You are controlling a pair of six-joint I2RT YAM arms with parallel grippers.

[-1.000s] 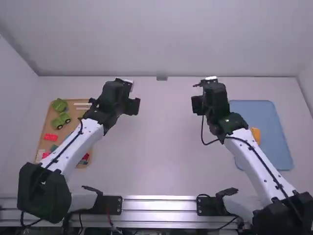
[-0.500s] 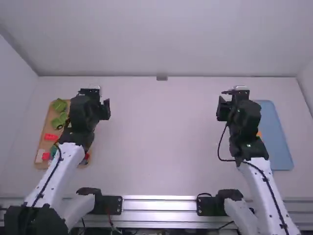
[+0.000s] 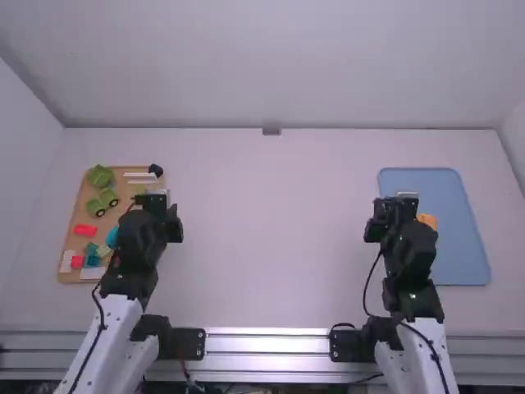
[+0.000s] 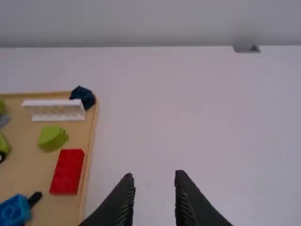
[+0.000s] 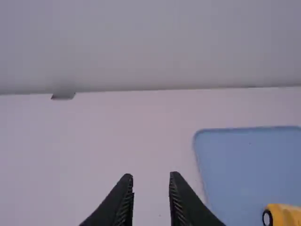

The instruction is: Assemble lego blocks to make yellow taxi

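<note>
My left gripper (image 3: 154, 199) is above the table beside the wooden tray (image 3: 79, 215); in the left wrist view the left gripper (image 4: 154, 181) stands open, nothing between its fingers. Over the blue tray's left edge hangs my right gripper (image 3: 397, 201), and in the right wrist view the right gripper (image 5: 151, 181) is open and holds nothing. A yellow-orange vehicle piece (image 3: 427, 221) lies on the blue tray (image 3: 463, 254); its dark wheel shows on the yellow piece (image 5: 283, 215) in the right wrist view. On the wooden tray is a red brick (image 4: 67, 171).
The wooden tray also carries green vehicle pieces (image 3: 102, 202), white pieces (image 4: 55, 109), a dark blue piece (image 4: 83, 96), a bright blue piece (image 4: 15, 210) and several small bricks. A small grey block (image 3: 271, 130) stands at the table's far edge.
Both arms have drawn back toward their bases. The left gripper has swung left and the right gripper right, each ending lower in the high view, uncovering more of both trays.
</note>
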